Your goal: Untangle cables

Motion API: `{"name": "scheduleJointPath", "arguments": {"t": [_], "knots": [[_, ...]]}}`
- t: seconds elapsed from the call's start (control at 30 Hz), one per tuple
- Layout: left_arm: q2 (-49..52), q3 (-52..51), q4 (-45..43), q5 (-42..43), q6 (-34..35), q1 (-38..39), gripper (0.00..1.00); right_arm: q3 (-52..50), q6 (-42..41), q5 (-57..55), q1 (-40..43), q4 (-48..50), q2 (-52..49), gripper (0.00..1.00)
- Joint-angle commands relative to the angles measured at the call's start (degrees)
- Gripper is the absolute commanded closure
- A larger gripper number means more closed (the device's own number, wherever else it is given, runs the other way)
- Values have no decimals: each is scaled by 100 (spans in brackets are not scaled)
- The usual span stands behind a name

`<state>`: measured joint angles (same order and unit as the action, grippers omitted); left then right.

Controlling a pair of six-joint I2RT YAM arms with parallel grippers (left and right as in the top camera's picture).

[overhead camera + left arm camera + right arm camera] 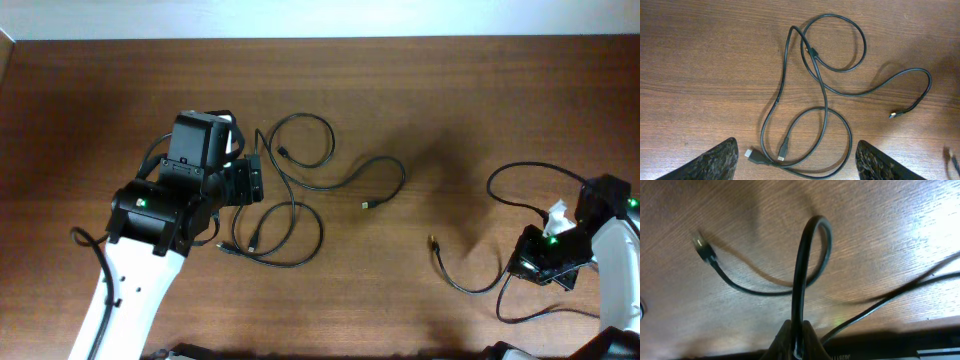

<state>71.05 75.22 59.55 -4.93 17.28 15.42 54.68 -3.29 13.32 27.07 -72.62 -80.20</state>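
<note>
Two thin black cables (290, 200) lie looped over each other left of centre on the wooden table (420, 90). One ends in a gold-tipped plug (366, 204). My left gripper (254, 184) is open and hovers at their left edge. In the left wrist view the loops (825, 100), two plug ends (756, 157) and the gold-tipped plug (894, 115) lie ahead of the open fingers (797, 172). My right gripper (515, 268) is shut on a separate black cable (800, 270). That cable arcs up from the jaws (797, 342) and runs to a plug (702, 247) on the table.
The right cable's plug (433, 241) lies apart from the left bundle, with bare wood between them. More black cord loops (530, 170) lie by the right arm. The table's far edge (320, 38) meets a pale wall.
</note>
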Motion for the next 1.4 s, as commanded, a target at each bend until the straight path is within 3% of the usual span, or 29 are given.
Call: {"name": "scheduleJointPath", "arguments": {"t": [0.0, 0.07, 0.13, 0.17, 0.3, 0.37, 0.43, 0.53, 0.63, 0.77, 0.8, 0.93, 1.07, 1.13, 1.27, 1.37], "knots": [[9, 26, -13, -83, -90, 20, 23, -13, -66, -22, 37, 269, -85, 96], [9, 26, -13, -39, -87, 20, 20, -9, -341, 166, 37, 726, -85, 96], [9, 26, -37, -39, -87, 20, 18, 9, -516, 1150, 37, 1523, -85, 96], [9, 26, -37, -17, -85, 20, 12, 66, -933, 1961, 37, 2190, -85, 96], [9, 26, -35, -17, -85, 20, 8, 579, -2898, 4382, 39, 4972, -85, 96], [9, 26, -35, 114, -87, 20, 7, 960, -3873, 4474, 44, 6599, -85, 96], [9, 26, -35, 133, -87, 20, 8, 1355, -3967, 3956, 175, 7702, -85, 96], [9, 26, -42, 131, -87, 20, 7, 1611, -3963, 2721, 942, 7759, -85, 96], [9, 26, -48, 214, -87, 20, 7, 1611, -3873, 1792, 2315, 7534, -90, 96], [9, 26, -52, 437, -26, 20, 8, 1611, -3615, 1316, 3574, 7460, -153, 96], [9, 26, -55, 533, -2, 20, 8, 1611, -3613, 1298, 3794, 7453, -205, 1], [7, 26, -55, 776, -4, 20, 8, 1611, -3613, 1648, 3891, 7064, -345, 1], [7, 26, -83, 774, -7, 20, 8, 1611, -3613, 2520, 3436, 6854, -343, 1], [7, 26, -127, 776, -7, 20, 8, 1611, -3606, 3051, 3228, 6286, -343, 1], [-4, 26, -186, 833, -7, 20, 8, 1611, -1823, 3303, 2251, 4374, -343, 1], [-160, 33, -181, 977, -26, 20, 8, 1611, -1123, 3294, 1322, 3595, -343, 1]]}}
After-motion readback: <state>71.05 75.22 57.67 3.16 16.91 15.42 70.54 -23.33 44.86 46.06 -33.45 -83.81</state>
